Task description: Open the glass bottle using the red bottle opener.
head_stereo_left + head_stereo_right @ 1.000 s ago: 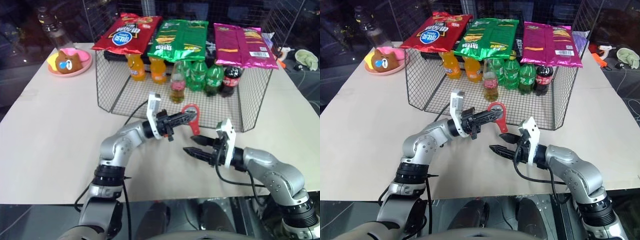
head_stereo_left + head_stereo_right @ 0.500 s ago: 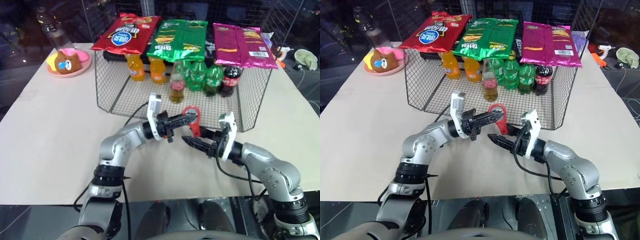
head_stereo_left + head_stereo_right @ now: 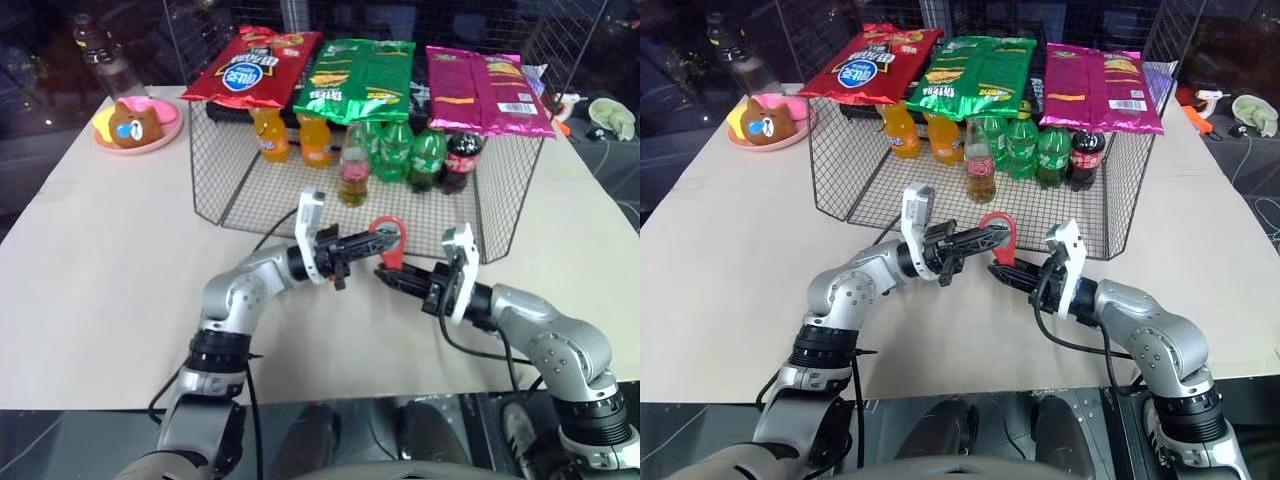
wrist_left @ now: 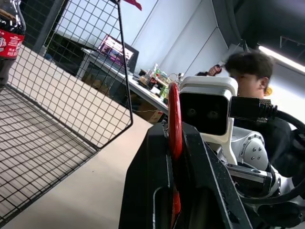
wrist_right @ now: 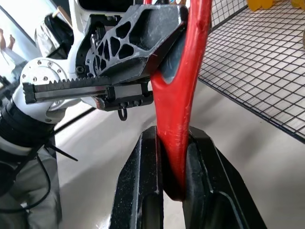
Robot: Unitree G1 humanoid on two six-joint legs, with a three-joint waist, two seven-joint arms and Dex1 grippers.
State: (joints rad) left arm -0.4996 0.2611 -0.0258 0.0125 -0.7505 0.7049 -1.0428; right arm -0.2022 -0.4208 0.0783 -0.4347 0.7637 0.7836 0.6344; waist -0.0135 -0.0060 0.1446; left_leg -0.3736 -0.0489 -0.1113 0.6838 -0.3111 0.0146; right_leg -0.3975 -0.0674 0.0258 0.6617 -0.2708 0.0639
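The red bottle opener hangs above the table in front of the basket, gripped from both sides. My left gripper is shut on its oval ring head. From the right, my right gripper reaches in and is shut on the tapered handle. Inside the wire basket stands the glass bottle, upright, with amber liquid, a red label and its cap on, well behind both grippers.
The wire basket also holds orange soda bottles, green bottles and a cola bottle, with chip bags lying on top. A pink plate with a bear toy sits far left. A person stands behind.
My right gripper rose and moved forward to the opener, then shut on its handle. The left gripper kept still with the opener's ring in it.
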